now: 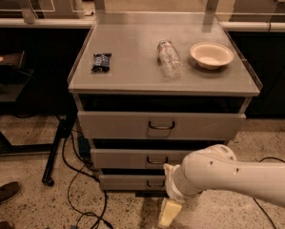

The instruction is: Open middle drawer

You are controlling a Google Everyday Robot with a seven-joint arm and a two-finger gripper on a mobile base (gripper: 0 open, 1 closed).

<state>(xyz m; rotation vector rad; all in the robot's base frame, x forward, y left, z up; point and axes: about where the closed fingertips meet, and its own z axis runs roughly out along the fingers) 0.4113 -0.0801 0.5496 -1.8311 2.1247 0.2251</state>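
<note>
Item: wide shallow grey metal middle drawer [127, 158]. Rigid, probably light, slides straight out. Hold point: small dark loop handle [157, 161], front centre. Cream-tipped gripper [170, 213] below handle, slightly right, apart; fully parted.

Snack packet [101, 62] is lying on the cabinet top [132, 78], with the bottle [169, 58] at its 3 o'clock and the bowl [211, 55] beyond. Gripper [168, 215] is hanging at 5 o'clock of the middle drawer [127, 159].

My arm [247, 175] enters at frame R edge, runs approx. horiz. to L, bends down at wrist jt [192, 179], w/ my gripper [169, 213] hanging below, pointing down, bottom-centre.
</note>
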